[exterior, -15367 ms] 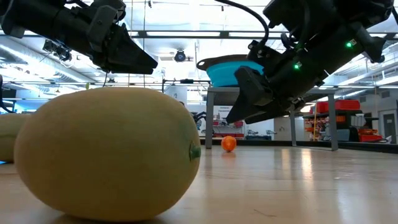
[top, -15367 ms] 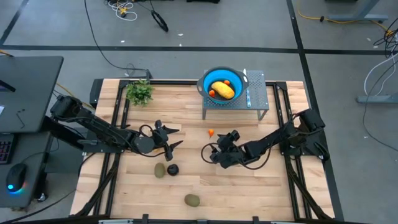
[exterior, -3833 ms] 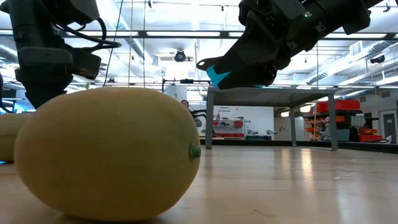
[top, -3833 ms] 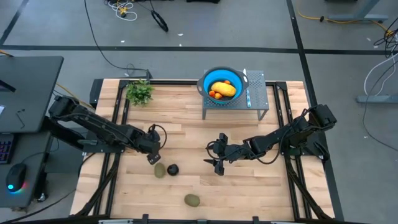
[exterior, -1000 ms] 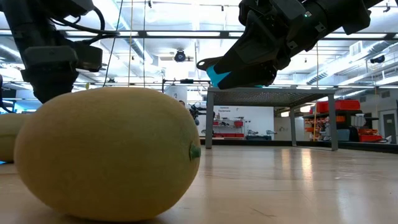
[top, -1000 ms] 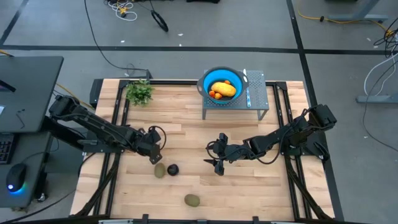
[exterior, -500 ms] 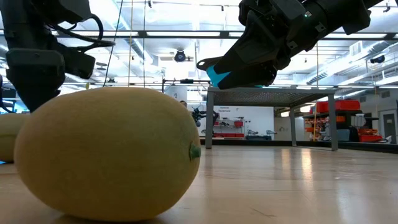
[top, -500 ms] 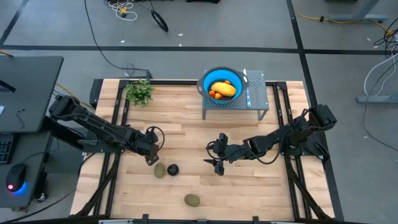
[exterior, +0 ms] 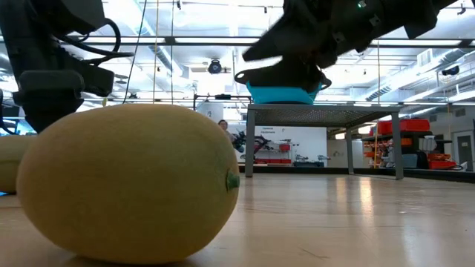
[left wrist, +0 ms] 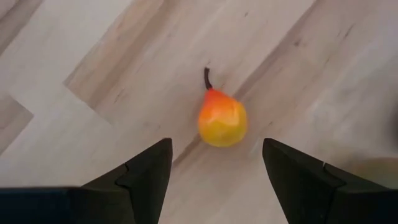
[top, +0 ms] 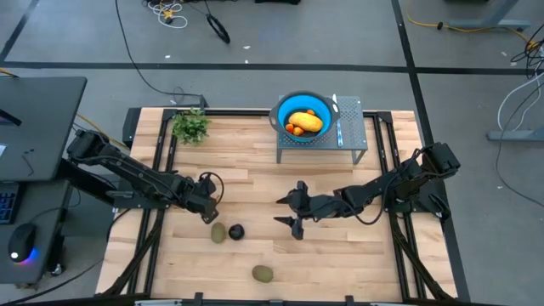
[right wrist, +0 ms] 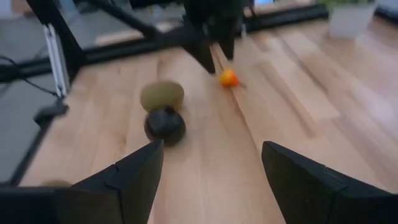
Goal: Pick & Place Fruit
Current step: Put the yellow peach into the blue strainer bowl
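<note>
Two dark jointed arms, black cables (looped), tapered matte fingers.

Bright even overhead light; soft shadows; blurred right wrist view

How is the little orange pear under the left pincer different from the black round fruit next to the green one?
The pear is bright orange and yellow; the black fruit is dull and dark. The pear tapers to a thin stem, while the black fruit is round. The pear lies alone on bare wood below the open left pincer; the black fruit sits close against the green oval. Both rest on the table, not yet in the blue bowl.
</note>
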### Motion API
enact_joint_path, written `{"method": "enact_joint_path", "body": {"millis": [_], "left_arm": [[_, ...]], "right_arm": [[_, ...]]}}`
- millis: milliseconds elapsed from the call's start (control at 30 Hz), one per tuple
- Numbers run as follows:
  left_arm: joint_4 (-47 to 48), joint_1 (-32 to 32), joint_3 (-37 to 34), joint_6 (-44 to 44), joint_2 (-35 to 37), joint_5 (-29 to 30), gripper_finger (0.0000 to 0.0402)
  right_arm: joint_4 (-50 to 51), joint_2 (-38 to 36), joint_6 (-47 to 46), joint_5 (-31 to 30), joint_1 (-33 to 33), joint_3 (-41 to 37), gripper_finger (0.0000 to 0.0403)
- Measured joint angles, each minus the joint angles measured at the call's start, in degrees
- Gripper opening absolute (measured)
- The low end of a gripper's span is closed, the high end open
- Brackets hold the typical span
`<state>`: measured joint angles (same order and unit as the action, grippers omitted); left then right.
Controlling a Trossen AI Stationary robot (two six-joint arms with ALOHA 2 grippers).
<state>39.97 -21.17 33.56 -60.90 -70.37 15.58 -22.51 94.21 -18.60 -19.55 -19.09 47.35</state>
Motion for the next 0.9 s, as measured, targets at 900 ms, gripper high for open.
{"method": "enact_joint_path", "body": {"millis": [900], "left_arm": [[-1.1, -0.3, -0.4, -1.5, 0.0, 3.9, 0.0258]], "right_arm": [[-4.8, 0.0, 1.1, 0.6, 0.0, 0.1, 0.0282]]}}
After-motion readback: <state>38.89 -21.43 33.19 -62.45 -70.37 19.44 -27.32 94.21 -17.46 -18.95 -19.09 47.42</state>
